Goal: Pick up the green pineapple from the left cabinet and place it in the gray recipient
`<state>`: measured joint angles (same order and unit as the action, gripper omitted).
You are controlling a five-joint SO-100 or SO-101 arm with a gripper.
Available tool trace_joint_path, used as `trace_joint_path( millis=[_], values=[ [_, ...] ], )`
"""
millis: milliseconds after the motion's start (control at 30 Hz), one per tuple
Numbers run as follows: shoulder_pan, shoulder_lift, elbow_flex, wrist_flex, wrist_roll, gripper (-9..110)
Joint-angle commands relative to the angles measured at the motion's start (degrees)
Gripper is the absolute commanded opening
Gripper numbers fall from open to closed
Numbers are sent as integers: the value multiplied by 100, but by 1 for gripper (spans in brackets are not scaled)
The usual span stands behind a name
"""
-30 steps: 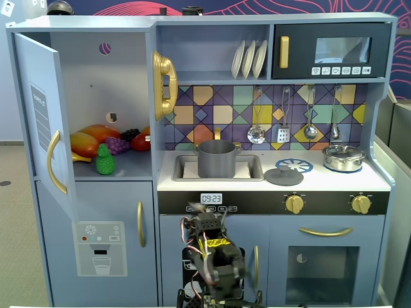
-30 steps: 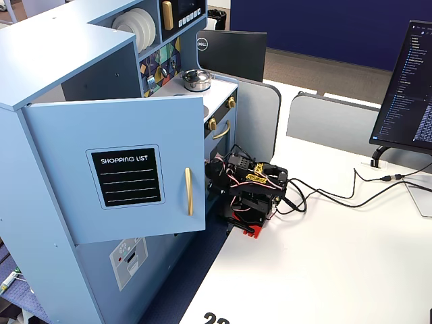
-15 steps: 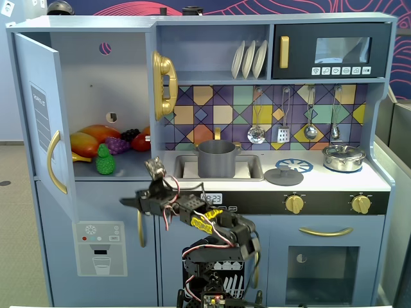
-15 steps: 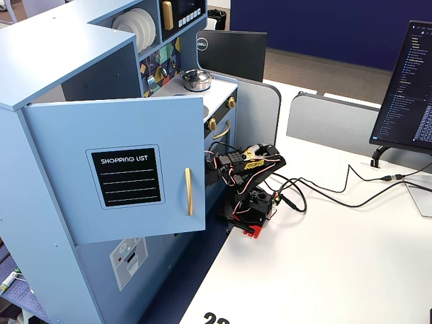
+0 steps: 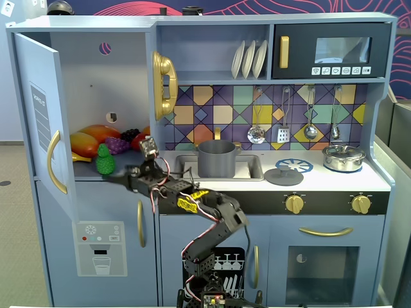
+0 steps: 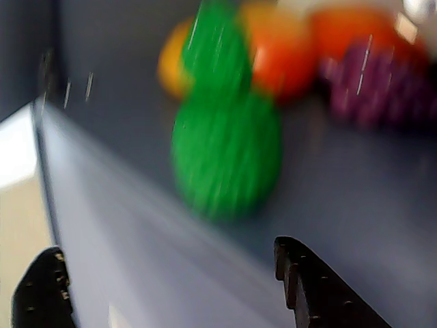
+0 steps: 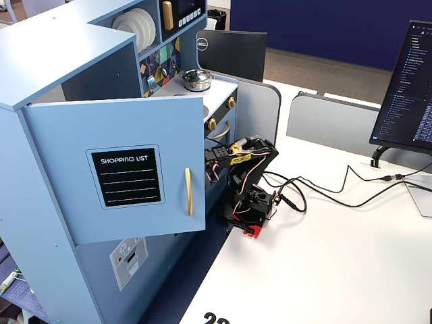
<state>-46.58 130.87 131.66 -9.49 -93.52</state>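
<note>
Barely started tbh: the pineapple (image 5: 104, 160) sits on the left cabinet (image 5: 83, 83) shelf by the other fruit, ungrabbed. The gripper (image 6: 171, 273) is lined up with jaws apart. The gray pot (image 5: 216, 158) looks empty.

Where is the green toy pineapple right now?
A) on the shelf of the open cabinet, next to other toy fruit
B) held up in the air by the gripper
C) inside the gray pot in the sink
A: the green pineapple stands on the open cabinet shelf beside other fruit, and the gripper is open, short of it.
</note>
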Motion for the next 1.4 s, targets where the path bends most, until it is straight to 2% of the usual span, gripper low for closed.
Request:
trace_joint_path(
  millis=[0, 1033, 1167, 1300, 1367],
  values=[
    [229, -378, -738, -334, 211, 34],
    [62, -3278, -3120, -940, 70, 33],
    [18, -3533, -3331, -940, 9, 27],
    [-35, -3700, -3507, -1002, -211, 1],
    [-53, -3753, -3621, -1046, -220, 0]
  ],
)
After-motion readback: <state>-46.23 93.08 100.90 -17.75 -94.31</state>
